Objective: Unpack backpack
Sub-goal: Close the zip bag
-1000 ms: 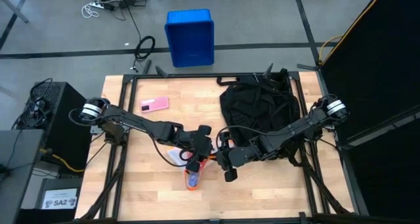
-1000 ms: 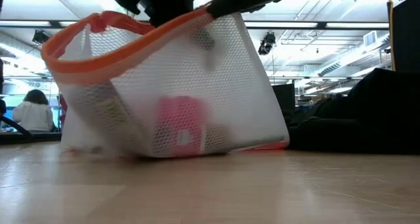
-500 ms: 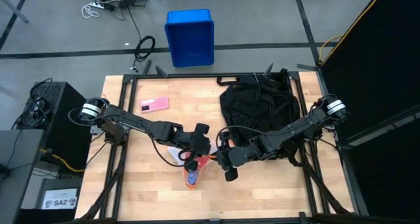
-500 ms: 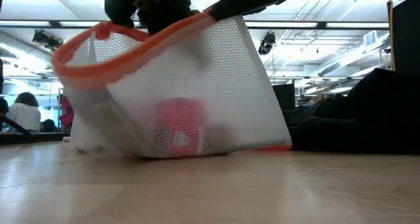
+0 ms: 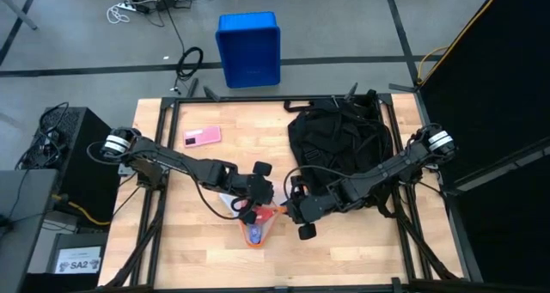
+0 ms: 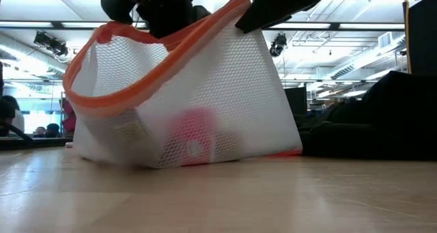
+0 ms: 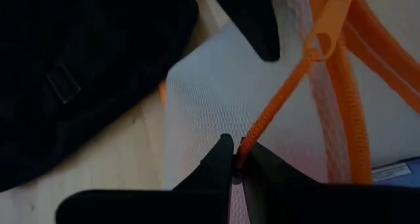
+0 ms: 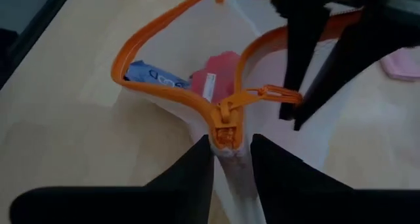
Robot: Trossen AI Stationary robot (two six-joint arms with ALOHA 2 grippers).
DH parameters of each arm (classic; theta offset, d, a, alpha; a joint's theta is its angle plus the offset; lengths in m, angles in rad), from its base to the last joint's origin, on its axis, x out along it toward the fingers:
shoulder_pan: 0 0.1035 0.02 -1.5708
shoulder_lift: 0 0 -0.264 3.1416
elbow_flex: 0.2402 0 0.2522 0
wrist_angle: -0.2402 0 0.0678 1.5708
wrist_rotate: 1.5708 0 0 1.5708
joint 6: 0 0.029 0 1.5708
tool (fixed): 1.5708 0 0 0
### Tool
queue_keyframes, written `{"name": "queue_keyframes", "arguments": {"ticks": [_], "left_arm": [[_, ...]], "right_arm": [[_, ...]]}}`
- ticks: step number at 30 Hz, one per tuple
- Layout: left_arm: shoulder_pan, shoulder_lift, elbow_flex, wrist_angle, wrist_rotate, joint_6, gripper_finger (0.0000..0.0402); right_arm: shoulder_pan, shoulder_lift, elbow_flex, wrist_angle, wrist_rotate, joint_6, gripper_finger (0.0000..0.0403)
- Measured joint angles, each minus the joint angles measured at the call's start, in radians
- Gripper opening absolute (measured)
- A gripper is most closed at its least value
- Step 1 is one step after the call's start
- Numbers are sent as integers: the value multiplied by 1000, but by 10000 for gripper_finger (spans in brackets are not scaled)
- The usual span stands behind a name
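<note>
Mesh pouch [image 5: 255, 227] at lower centre of the table [image 5: 172, 250] now gapes wider: left gripper [image 7: 235, 163] has clamped its orange zipper pull, right gripper [image 8: 231, 149] is closing on the pouch's end by the zipper, backpack [image 5: 339, 151] sits upper right, so emptying looks next.

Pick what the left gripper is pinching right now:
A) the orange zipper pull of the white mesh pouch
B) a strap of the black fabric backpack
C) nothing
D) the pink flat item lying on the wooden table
A: in the left wrist view the left gripper is shut on the orange zipper pull of the white mesh pouch.
</note>
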Motion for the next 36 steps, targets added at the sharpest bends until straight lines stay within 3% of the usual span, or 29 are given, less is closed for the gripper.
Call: {"name": "queue_keyframes", "arguments": {"ticks": [6, 13, 27, 36], "left_arm": [[-6, -20, 0, -23, 0, -7, 0], [-10, -71, 0, -49, -5, -11, 0], [-152, -139, 158, -498, -123, -222, 0], [-267, -138, 174, -728, -145, -452, 0]], "right_arm": [[15, 0, 0, 20, 60, -43, 10], [15, 0, 0, 47, 70, -48, 6], [11, 0, 0, 46, 249, 52, 0], [15, 0, 0, 43, 266, 60, 0]]}}
